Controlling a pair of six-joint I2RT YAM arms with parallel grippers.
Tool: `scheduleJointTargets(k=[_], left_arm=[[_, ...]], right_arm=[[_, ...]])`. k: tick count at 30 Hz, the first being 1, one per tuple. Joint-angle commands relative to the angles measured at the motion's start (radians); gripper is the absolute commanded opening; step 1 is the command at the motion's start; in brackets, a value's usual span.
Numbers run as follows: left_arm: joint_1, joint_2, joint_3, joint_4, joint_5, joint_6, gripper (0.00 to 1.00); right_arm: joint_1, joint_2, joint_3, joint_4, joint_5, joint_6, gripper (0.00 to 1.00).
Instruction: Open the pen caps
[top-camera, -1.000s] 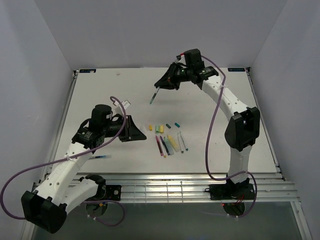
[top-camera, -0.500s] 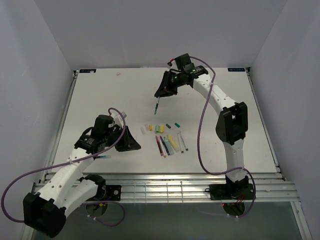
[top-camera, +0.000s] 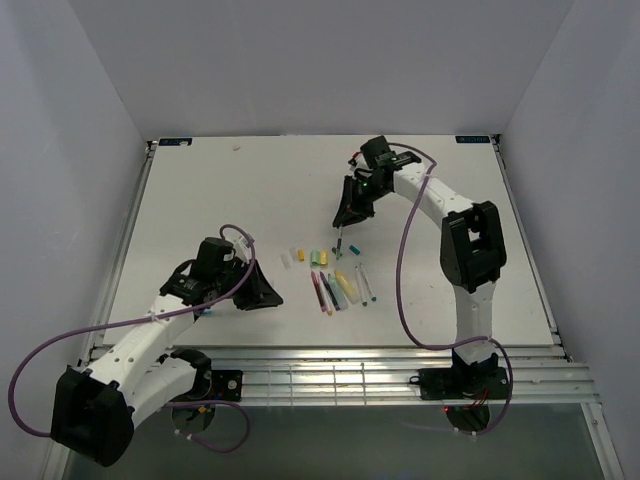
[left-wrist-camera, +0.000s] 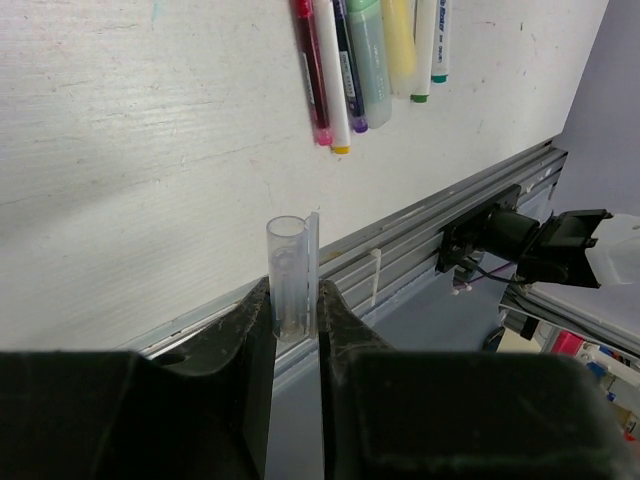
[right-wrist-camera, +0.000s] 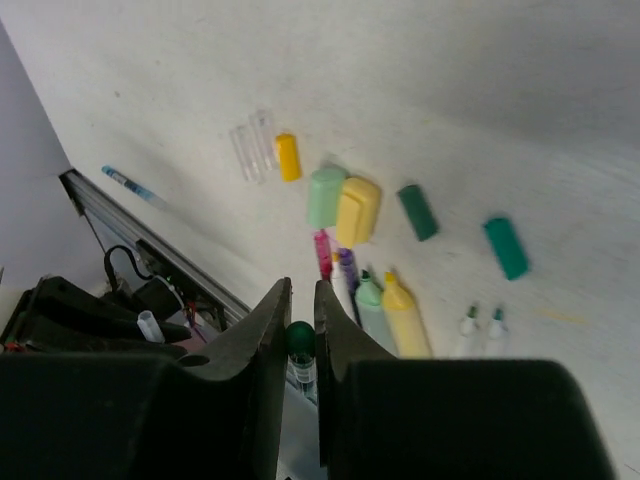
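Clear cap (left-wrist-camera: 290, 262) clamped upright in the left pincer (left-wrist-camera: 293, 298), off its pen, above the worktop's (left-wrist-camera: 140, 170) near edge. Green-ended pen (right-wrist-camera: 300, 338) pinched in the right pincer (right-wrist-camera: 300, 300), over the loose caps (right-wrist-camera: 345, 208). Best lowered flat beside its row before letting go, to stop any rolling.

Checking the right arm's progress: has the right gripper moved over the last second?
Yes. The right gripper, holding a pen, has come toward the near edge and now hangs close to the loose caps.
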Motion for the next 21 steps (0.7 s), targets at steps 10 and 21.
scheduleJointTargets(k=[10, 21], left_arm=[[-0.003, 0.15, 0.043, 0.068, -0.08, 0.028, 0.0], [0.016, 0.372, 0.195, 0.086, -0.274, 0.103, 0.0]], right_arm=[[-0.155, -0.035, 0.073, -0.4, 0.363, -0.305, 0.08], [-0.154, -0.162, -0.261, -0.239, 0.392, -0.339, 0.08]])
